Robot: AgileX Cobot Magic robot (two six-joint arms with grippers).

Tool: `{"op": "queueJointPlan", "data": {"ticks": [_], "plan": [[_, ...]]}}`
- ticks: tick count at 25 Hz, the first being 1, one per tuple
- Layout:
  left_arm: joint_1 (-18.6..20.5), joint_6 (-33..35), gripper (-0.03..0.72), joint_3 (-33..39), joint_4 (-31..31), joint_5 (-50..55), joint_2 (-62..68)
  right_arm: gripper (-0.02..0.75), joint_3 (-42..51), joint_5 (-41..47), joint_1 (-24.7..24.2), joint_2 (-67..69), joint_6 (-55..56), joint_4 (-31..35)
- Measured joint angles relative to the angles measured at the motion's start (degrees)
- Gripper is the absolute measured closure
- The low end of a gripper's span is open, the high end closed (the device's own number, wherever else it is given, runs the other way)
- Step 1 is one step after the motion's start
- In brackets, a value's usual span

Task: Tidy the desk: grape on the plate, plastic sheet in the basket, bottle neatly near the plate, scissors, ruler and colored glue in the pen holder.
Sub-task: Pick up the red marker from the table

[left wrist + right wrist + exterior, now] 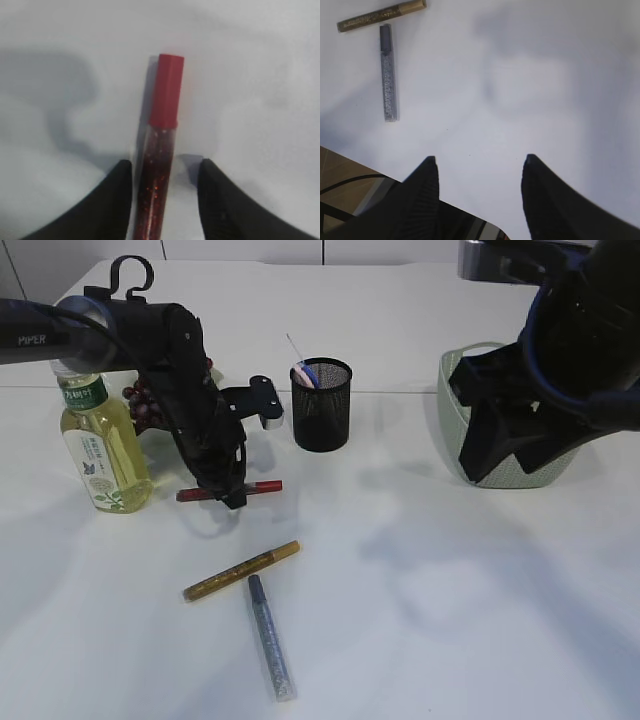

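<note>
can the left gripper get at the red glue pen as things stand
Probably yes: the left gripper is open with its fingers on either side of the red glue pen, which lies flat on the table with nothing in between.

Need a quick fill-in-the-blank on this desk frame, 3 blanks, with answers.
1. The left gripper straddles the ____ glitter glue pen.
2. Two more glue pens lie loose on the table: a silver one and a ____ one.
3. The right gripper holds ____.

Answers: red; gold; nothing
</note>
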Motion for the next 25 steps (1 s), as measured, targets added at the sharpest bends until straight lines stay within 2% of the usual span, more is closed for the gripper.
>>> {"op": "queueJointPlan", "data": {"ticks": [17,22,25], "plan": [[0.00,0.00,0.456,0.00,0.00,0.65,0.13,0.315,0.00,0.00,0.00,0.00,0.00,0.00],[0.00,-0.12,0.560,0.00,0.00,1.57,0.13,0.315,0.00,0.00,0.00,0.00,0.00,0.00],[0.00,-2.56,0.584,-0.04,-0.20,2.23,0.13,0.315,0.00,0.00,0.00,0.00,0.00,0.00]]}}
